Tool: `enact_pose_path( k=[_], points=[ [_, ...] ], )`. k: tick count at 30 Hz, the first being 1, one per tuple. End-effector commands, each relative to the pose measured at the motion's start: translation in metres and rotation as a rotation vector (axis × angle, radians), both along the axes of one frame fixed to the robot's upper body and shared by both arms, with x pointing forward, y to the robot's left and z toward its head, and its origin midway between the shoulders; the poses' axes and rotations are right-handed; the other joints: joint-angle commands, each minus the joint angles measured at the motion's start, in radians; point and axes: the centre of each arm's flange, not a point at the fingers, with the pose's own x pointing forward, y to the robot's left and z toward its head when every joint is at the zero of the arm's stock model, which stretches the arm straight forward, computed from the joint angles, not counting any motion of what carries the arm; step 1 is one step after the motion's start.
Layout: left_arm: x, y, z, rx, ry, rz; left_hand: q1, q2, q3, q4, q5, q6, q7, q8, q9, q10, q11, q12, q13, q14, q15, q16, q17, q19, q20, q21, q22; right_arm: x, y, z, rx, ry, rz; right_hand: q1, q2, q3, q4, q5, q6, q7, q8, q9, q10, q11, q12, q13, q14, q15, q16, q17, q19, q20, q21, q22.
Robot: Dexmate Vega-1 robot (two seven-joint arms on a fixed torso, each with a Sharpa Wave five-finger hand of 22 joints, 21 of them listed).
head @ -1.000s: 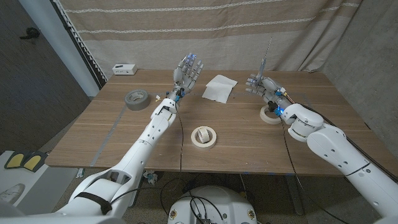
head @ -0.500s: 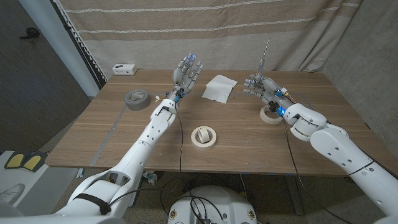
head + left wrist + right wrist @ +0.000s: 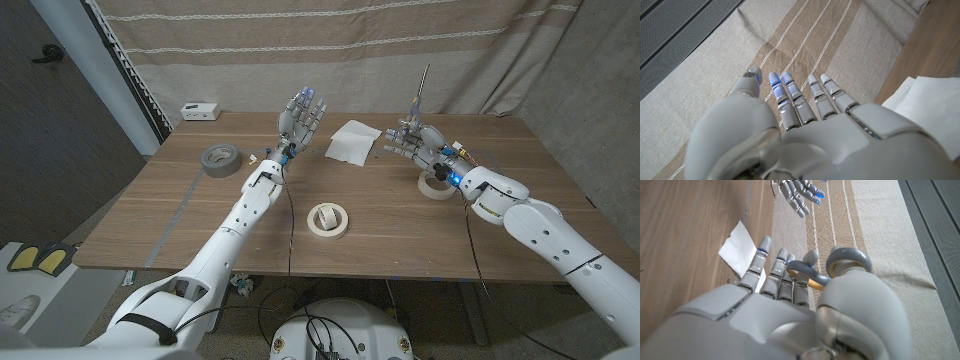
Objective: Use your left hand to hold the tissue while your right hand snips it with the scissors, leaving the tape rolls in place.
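Note:
A white tissue (image 3: 352,141) lies flat on the far middle of the table; it also shows as the tissue (image 3: 927,107) and the tissue (image 3: 740,250). My left hand (image 3: 301,120) is raised with its fingers apart, just left of the tissue, holding nothing. My right hand (image 3: 415,140) holds grey-handled scissors (image 3: 419,97) with the blades pointing up, a short way right of the tissue. The scissor handles (image 3: 832,270) show around its fingers in the right wrist view. Three tape rolls lie on the table: a grey roll (image 3: 219,159), a cream roll (image 3: 327,219) and a roll (image 3: 436,185) under my right forearm.
A small white box (image 3: 199,110) sits at the table's far left corner. A striped curtain (image 3: 330,50) hangs behind the table. Cables run along both forearms. Bare wood lies between the tape rolls and the front edge.
My right hand with the scissors has moved left, closer to the tissue. The left hand and the tape rolls have stayed put.

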Motion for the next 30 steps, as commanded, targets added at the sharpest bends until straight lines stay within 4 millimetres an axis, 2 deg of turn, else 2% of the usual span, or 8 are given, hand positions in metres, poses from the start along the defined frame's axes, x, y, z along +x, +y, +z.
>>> enact_pose_path(
  k=[1,7,11,14,16,19,25,30],
  points=[
    [-0.001,0.002,-0.002,0.0,0.004,0.005,0.01,0.0,0.008,0.0,-0.005,0.011,0.003,0.006,0.004,0.01,-0.004,-0.004,0.0,0.007,-0.172,-0.002,0.003,-0.001,-0.104,-0.003,0.003,0.008,0.003,-0.003,0.059,-0.001,0.176,-0.034,-0.036,-0.04,0.017,0.023,-0.012,-0.007,0.019,0.004,-0.004,-0.006,-0.008,0.001,-0.015,0.008,-0.012,-0.001,-0.01,0.006,-0.015,0.003],
    [-0.002,0.002,-0.004,0.0,0.005,0.006,0.012,0.001,0.01,0.001,-0.007,0.015,0.003,0.007,0.003,0.012,-0.004,-0.005,0.0,0.008,-0.172,-0.003,0.003,0.0,-0.104,-0.003,0.003,0.008,0.003,-0.003,0.073,-0.007,0.201,-0.053,-0.041,-0.065,0.026,0.046,-0.014,-0.008,0.032,0.018,-0.005,-0.005,-0.012,-0.001,-0.03,0.011,-0.023,-0.003,-0.017,0.012,-0.029,0.003],
    [-0.002,0.002,-0.004,0.0,0.007,0.007,0.012,0.001,0.011,0.001,-0.008,0.017,0.003,0.007,0.003,0.012,-0.004,-0.005,0.0,0.008,-0.172,-0.003,0.003,0.0,-0.104,-0.003,0.003,0.007,0.001,-0.002,0.057,-0.021,0.198,-0.08,-0.054,-0.096,0.037,0.065,-0.021,-0.008,0.048,0.037,-0.008,-0.001,-0.017,-0.003,-0.046,0.031,-0.036,-0.005,-0.023,0.024,-0.044,0.003],
    [-0.002,0.003,-0.005,0.001,0.008,0.008,0.013,0.002,0.012,0.001,-0.01,0.02,0.003,0.008,0.003,0.013,-0.004,-0.005,0.0,0.008,-0.172,-0.003,0.003,0.0,-0.104,-0.003,0.003,0.007,0.0,-0.001,0.048,-0.031,0.202,-0.091,-0.055,-0.109,0.042,0.076,-0.03,-0.002,0.052,0.042,-0.015,0.004,-0.021,-0.003,-0.056,0.043,-0.043,-0.007,-0.028,0.028,-0.054,0.003],
    [-0.002,0.004,-0.005,0.002,0.007,0.01,0.013,0.002,0.013,0.001,-0.011,0.021,0.003,0.008,0.003,0.014,-0.004,-0.006,0.0,0.008,-0.172,-0.003,0.003,0.0,-0.105,-0.003,0.003,0.007,0.0,-0.001,0.043,-0.041,0.206,-0.096,-0.051,-0.117,0.045,0.086,-0.053,0.003,0.052,0.05,-0.025,0.01,-0.026,-0.003,-0.064,0.051,-0.05,-0.008,-0.034,0.032,-0.063,0.003],
    [-0.001,0.004,-0.006,0.002,0.01,0.011,0.014,0.002,0.013,0.001,-0.012,0.023,0.003,0.008,0.003,0.015,-0.004,-0.006,0.0,0.008,-0.171,-0.003,0.003,0.0,-0.105,-0.003,0.003,0.006,0.0,0.001,0.037,-0.052,0.214,-0.124,-0.051,-0.147,0.057,0.107,-0.093,0.015,0.056,0.066,-0.046,0.024,-0.038,-0.005,-0.081,0.079,-0.068,-0.01,-0.051,0.034,-0.089,0.003],
    [-0.001,0.008,-0.008,0.006,0.011,0.024,0.015,0.002,0.015,0.001,-0.015,0.025,0.003,0.008,0.003,0.016,-0.004,-0.006,0.0,0.009,-0.171,-0.003,0.003,0.0,-0.105,-0.003,0.003,0.005,0.0,0.0,0.032,-0.051,0.216,-0.144,-0.042,-0.163,0.068,0.117,-0.115,0.028,0.058,0.075,-0.061,0.041,-0.049,-0.009,-0.095,0.091,-0.081,-0.011,-0.056,0.034,-0.106,0.004],
    [-0.002,0.013,-0.007,0.011,0.003,0.039,0.015,0.002,0.016,0.001,-0.016,0.026,0.003,0.007,0.003,0.016,-0.004,-0.007,0.0,0.009,-0.171,-0.003,0.003,0.0,-0.105,-0.003,0.003,0.004,-0.001,0.0,0.026,-0.045,0.214,-0.147,-0.035,-0.169,0.069,0.125,-0.118,0.033,0.064,0.081,-0.062,0.041,-0.053,-0.013,-0.099,0.095,-0.088,-0.013,-0.055,0.033,-0.116,0.004]
  ],
)
